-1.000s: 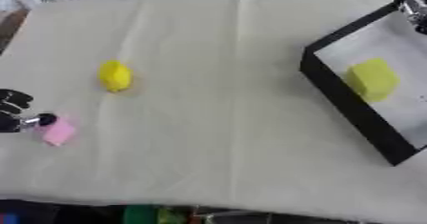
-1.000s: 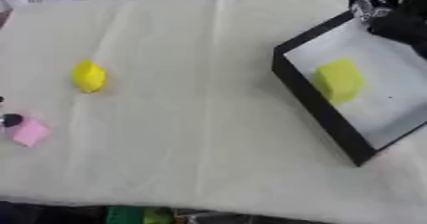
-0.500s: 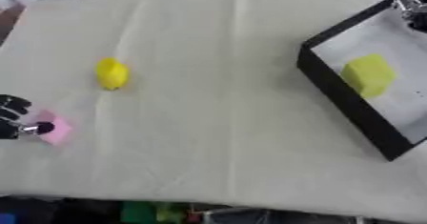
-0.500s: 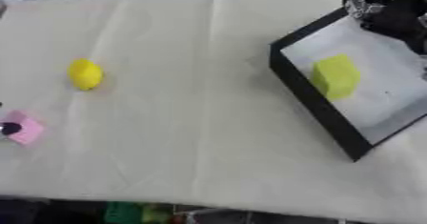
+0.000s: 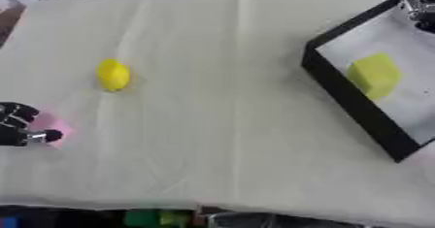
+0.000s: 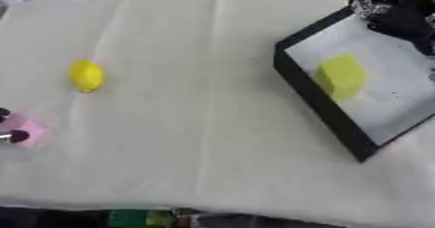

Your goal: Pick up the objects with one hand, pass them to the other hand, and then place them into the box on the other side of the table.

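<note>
Reaching in from the left edge of a cloth-covered table (image 5: 221,139), the left hand (image 5: 19,127) has its dark fingers (image 5: 47,136) curled around a small pink block (image 5: 53,125), pinching it from two sides while the block sits on the cloth. A yellow lemon-shaped object (image 5: 112,74) lies just beyond it, apart from the hand. On the far right sits a black box (image 6: 319,105) with a pale floor, and a yellow-green block (image 6: 342,75) already rests inside. The right hand (image 6: 399,6) hovers at the box's upper corner; whether it is spread or closed cannot be told. The step in hand looks like the pickup of the pink block. To do it well, the fingers should close squarely on opposite faces before lifting, and the lift should go straight up so the cloth is not dragged. Leaving part of the block exposed would give the right hand something to take at the handover near the table's middle. The left eye view shows more of the left hand, including its curled upper fingers, where the right eye view catches only fingertips at the frame edge. The right eye view shows the right hand as a dark mass above the box, mostly cut off in the other.
</note>
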Robot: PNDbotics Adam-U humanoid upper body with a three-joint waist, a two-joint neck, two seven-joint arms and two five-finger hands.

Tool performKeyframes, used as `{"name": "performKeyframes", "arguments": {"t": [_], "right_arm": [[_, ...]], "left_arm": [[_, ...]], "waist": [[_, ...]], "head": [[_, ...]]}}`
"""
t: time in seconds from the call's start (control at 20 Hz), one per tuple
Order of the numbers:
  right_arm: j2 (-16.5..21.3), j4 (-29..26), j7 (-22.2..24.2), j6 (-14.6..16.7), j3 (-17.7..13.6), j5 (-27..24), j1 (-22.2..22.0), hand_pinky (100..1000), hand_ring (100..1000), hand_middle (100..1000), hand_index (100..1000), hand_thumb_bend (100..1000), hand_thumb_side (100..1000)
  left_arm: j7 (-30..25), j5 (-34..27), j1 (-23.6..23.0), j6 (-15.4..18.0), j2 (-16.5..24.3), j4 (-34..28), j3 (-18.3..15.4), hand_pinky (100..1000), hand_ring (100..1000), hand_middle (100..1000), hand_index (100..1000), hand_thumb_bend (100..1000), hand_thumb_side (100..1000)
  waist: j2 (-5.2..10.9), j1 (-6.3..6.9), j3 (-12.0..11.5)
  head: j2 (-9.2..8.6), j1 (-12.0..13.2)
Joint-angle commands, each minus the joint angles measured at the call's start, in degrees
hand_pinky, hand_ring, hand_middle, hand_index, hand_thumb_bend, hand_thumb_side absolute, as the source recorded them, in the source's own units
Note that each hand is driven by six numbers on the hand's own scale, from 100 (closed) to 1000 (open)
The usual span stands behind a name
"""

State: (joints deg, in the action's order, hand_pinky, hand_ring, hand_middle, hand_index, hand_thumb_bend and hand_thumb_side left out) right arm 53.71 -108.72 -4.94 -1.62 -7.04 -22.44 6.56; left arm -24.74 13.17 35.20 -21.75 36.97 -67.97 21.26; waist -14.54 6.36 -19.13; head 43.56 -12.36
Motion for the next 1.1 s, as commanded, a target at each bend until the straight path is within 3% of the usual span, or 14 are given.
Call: {"name": "performKeyframes", "arguments": {"t": [0.05,0.45,0.65,1.1], "right_arm": [[2.4,-0.26,0.02,0.11,-1.0,0.19,0.35,1000,1000,820,1000,100,284],[2.25,-0.16,0.03,0.0,-1.0,0.35,0.46,1000,1000,819,1000,100,286],[2.16,-0.02,-0.01,-0.11,-1.03,0.39,0.49,1000,1000,819,1000,100,287],[2.1,0.2,-0.21,-0.1,-1.21,0.33,0.36,1000,1000,819,1000,100,284]], "left_arm": [[0.06,0.45,0.71,-0.63,1.02,0.32,-0.34,922,856,781,863,666,402],[0.12,0.7,0.85,-1.66,0.46,0.94,-0.2,918,854,779,861,647,372],[-0.13,0.9,1.22,-2.23,0.13,1.4,0.11,913,850,773,855,590,365],[-0.52,1.25,1.96,-3.94,-0.22,1.99,0.35,893,837,742,829,342,318]], "waist": [[1.06,-0.13,-0.05],[0.78,-0.2,-0.04],[0.73,-0.22,0.15],[0.72,-0.2,0.43]], "head": [[-0.23,0.22],[-0.4,0.49],[-0.55,0.68],[-0.69,0.81]]}}
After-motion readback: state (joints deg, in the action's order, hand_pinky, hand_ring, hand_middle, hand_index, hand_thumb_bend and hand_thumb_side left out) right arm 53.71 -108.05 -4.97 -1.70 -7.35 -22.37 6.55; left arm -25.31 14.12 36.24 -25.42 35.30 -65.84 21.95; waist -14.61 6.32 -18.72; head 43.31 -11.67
